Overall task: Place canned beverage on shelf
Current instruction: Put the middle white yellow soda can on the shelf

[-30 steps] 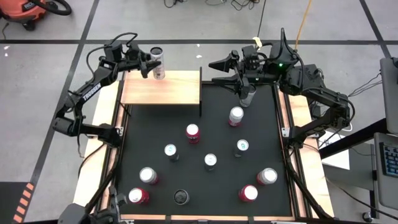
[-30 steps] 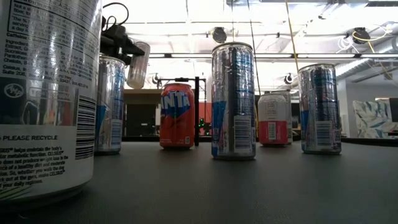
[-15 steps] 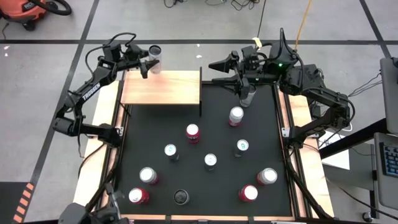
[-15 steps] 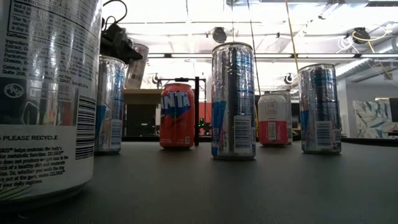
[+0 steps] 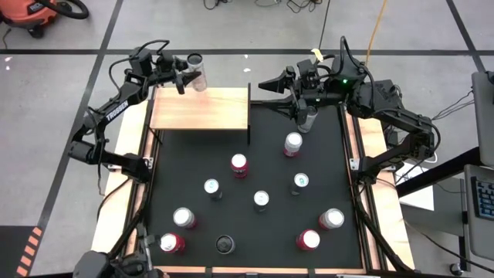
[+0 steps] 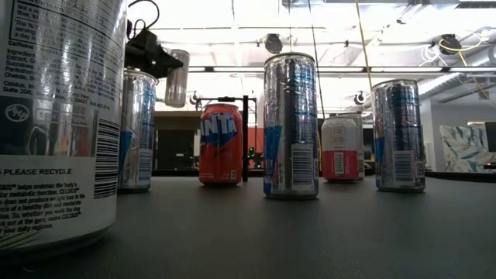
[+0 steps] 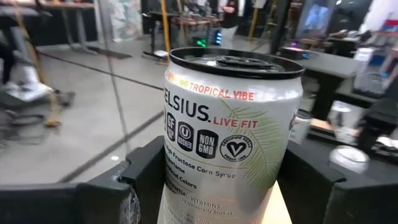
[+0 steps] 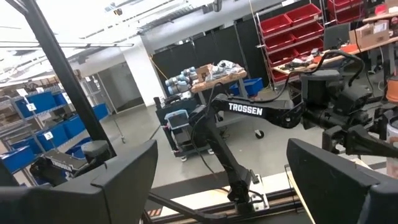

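Note:
A white Celsius can with a black top [image 7: 227, 143] is held by my left gripper [image 5: 184, 77] in the air over the far edge of the pale wood shelf [image 5: 202, 110] at the table's far left. In the low view the can [image 6: 177, 77] stands upright in the gripper [image 6: 151, 56]. My right gripper [image 5: 265, 90] is open and empty at the table's far edge, right of the shelf, its fingers spread wide in the right wrist view [image 8: 217, 180]. A silver can [image 5: 307, 120] stands on the mat below the right arm. My left gripper pinches the can's side wall [image 7: 177, 186] between its two fingers [image 7: 140, 186], one on each side of the can's lower body. The fingers come about level from the table's left side. The can is lifted clear of the shelf and stands upright.
Several cans stand on the black mat [image 5: 340, 177]: a red one [image 5: 239, 164], silver ones [image 5: 293, 143] [image 5: 212, 188] [image 5: 262, 201], and more along the near edge [image 5: 171, 243] [image 5: 309, 239]. A black post [image 5: 248, 112] rises at the shelf's right edge.
My left gripper has carried the can a little toward the table's far edge and slightly up. The can, tilted a second ago, has turned upright in the hold.

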`<state>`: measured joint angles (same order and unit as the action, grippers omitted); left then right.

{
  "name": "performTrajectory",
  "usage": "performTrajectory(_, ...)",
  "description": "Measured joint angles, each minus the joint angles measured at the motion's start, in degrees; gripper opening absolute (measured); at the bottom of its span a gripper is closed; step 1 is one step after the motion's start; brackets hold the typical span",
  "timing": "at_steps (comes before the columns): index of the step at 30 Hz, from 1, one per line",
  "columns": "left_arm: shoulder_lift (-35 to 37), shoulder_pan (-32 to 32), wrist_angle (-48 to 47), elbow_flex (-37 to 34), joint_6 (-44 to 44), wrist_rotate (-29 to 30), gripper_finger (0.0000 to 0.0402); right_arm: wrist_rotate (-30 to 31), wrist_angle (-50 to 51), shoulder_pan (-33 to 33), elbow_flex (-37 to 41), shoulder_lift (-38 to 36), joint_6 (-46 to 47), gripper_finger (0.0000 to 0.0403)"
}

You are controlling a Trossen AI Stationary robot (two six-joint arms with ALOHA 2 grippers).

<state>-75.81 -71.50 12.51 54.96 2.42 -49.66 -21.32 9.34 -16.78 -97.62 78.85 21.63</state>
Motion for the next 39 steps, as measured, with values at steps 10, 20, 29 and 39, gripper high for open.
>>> performTrajectory(10,0.0,-0.1,-4.6,-0.8,0.8,-0.9,0.0246,-3.0,0.0,0.0,0.0,0.0,0.2,0.0338)
performTrajectory(20,0.0,0.1,-3.8,-3.6,3.0,-0.9,0.0246,-3.0,0.0,0.0,0.0,0.0,0.0,0.0338)
performTrajectory(29,0.1,0.1,-3.8,-4.7,5.7,1.6,0.0247,-2.7,0.0,0.0,0.0,0.0,-0.3,0.0338)
performTrajectory(39,0.1,0.1,-4.3,-4.7,5.4,1.6,0.0247,-2.6,0.0,-0.2,0.0,0.0,-0.3,0.0338)
